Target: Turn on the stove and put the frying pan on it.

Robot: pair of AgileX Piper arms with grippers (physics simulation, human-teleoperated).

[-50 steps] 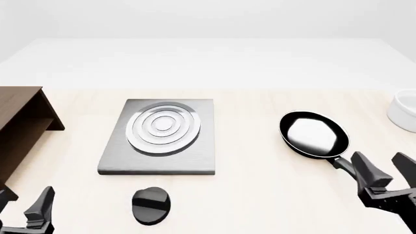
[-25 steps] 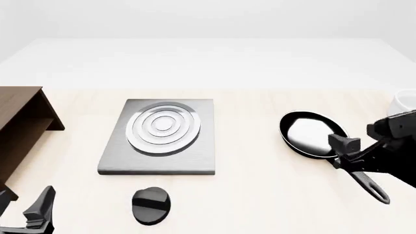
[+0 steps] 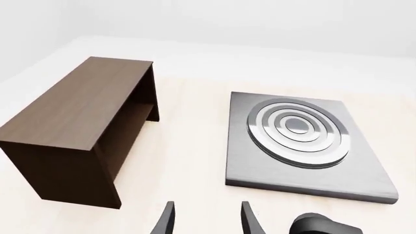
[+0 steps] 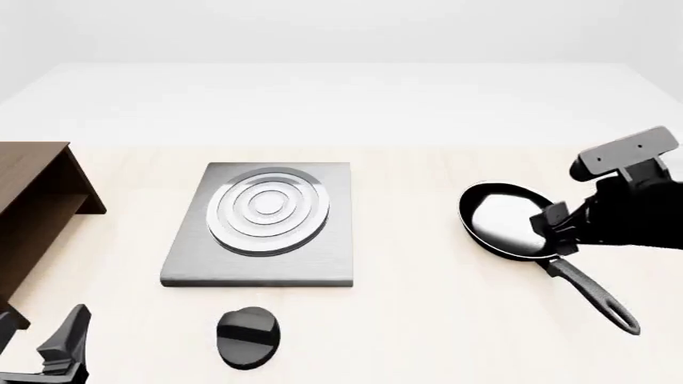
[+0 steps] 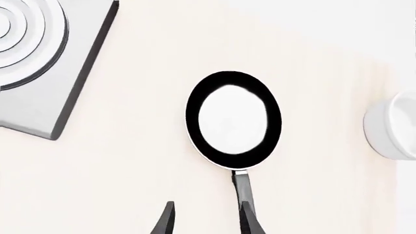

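Note:
The stove [image 4: 188, 258] is a flat grey slab with silver rings, left of centre; it also shows in the left wrist view [image 3: 364, 170]. Its black knob [image 4: 248, 337] lies apart, in front of the slab. The frying pan [image 4: 510, 221] sits on the table at the right, its long handle [image 4: 597, 298] pointing toward the near right. My right gripper [image 4: 557, 226] hovers open above the spot where handle meets pan. In the right wrist view the pan [image 5: 234, 119] lies ahead of the open fingers [image 5: 251, 222], apart from them. My left gripper [image 4: 37, 338] is open and empty at the near left.
A brown wooden cabinet [image 4: 32, 208] stands at the left edge, close to the stove's left side; it also shows in the left wrist view [image 3: 78, 126]. A white bowl [image 5: 393, 126] sits just beyond the pan on the right.
My right arm has risen from the near right corner and swung forward over the pan's handle end. The pan, stove, knob and left gripper have not moved.

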